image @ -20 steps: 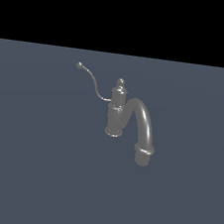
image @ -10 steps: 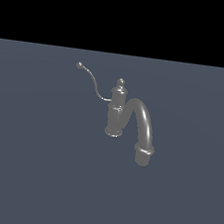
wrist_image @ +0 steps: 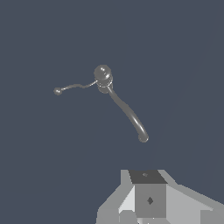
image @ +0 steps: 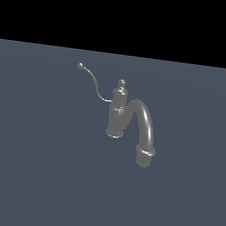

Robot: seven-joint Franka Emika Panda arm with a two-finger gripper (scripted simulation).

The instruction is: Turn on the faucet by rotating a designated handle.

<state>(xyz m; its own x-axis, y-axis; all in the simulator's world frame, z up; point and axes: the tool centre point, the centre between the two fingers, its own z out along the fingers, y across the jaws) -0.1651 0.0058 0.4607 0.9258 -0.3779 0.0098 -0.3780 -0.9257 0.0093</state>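
The small grey metallic faucet (image: 118, 117) stands on a flat dark blue-grey floor (image: 31, 175), its thick arched spout (image: 144, 129) curving down toward the exterior view's right. The thin S-curved grey wire handle (image: 95, 82) reaches from the post toward that view's left. No writing shows. The grey gripper (wrist_image: 148, 199) hangs well above the faucet, touching nothing; whether its jaws are parted I cannot tell.

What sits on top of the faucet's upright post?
A small round knob finial caps the faucet post; nothing else rests on it. The thin handle branches off below it. The tool shows only in the wrist view, away from the faucet, its fingertips at the bottom of the frame.
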